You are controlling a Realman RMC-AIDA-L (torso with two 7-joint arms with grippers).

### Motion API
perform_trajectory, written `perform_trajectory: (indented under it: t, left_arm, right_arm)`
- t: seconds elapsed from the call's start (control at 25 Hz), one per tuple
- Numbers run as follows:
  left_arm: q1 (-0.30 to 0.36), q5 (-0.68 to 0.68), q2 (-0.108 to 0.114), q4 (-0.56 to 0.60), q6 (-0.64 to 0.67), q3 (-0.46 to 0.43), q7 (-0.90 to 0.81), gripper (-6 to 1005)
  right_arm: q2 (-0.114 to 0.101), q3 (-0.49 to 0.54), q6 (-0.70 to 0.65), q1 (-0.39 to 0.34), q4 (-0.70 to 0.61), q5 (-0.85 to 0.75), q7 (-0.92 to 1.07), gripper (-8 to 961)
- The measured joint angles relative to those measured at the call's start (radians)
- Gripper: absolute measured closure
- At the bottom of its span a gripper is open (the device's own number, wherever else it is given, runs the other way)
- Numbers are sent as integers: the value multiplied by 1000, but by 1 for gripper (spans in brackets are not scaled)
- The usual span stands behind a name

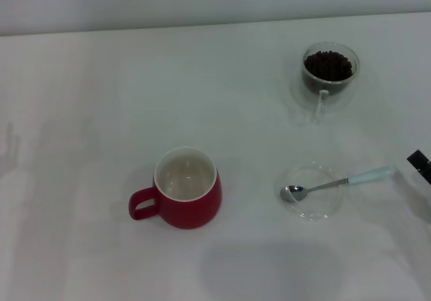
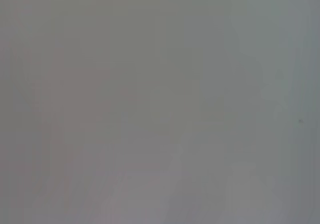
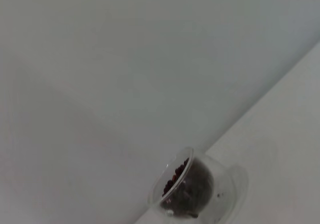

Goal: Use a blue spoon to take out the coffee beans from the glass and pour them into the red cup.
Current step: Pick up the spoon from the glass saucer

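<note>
The red cup (image 1: 186,188) stands near the table's middle, its cream inside bare and its handle pointing left. At the back right stands the glass (image 1: 329,70), filled with dark coffee beans (image 1: 328,65); the right wrist view shows the glass (image 3: 192,188) and its coffee beans (image 3: 175,179) too. The blue spoon (image 1: 337,182) lies with its bowl on a clear saucer (image 1: 311,192), pale handle pointing right. A dark part of my right gripper (image 1: 420,165) shows at the right edge, just right of the spoon handle. My left gripper is out of view.
The white table (image 1: 101,99) runs back to a pale wall. The left wrist view shows only a plain grey surface.
</note>
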Motion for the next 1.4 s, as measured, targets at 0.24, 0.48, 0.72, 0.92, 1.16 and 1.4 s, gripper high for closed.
perform_trajectory:
  t: [0.24, 0.48, 0.72, 0.92, 1.16, 1.4]
  left_arm:
    - [-7, 0, 0, 0, -10, 0, 0, 334]
    - [-20, 0, 1, 0, -36, 0, 0, 334]
    - [-22, 0, 1, 0, -38, 0, 0, 334]
    - [-22, 0, 0, 0, -38, 0, 0, 334]
    - [-21, 0, 0, 0, -38, 0, 0, 334]
    - [-19, -2, 0, 0, -39, 0, 0, 335]
  right_arm:
    - [4, 0, 0, 10, 10, -35, 24, 85]
    - [5, -1, 21, 19, 10, -38, 37, 86]
    - [5, -1, 41, 24, 5, -38, 39, 87]
    - [5, -4, 42, 29, 9, -38, 41, 87]
    - [8, -10, 53, 32, 3, -58, 67, 88]
    - [8, -10, 59, 39, -2, -74, 81, 109]
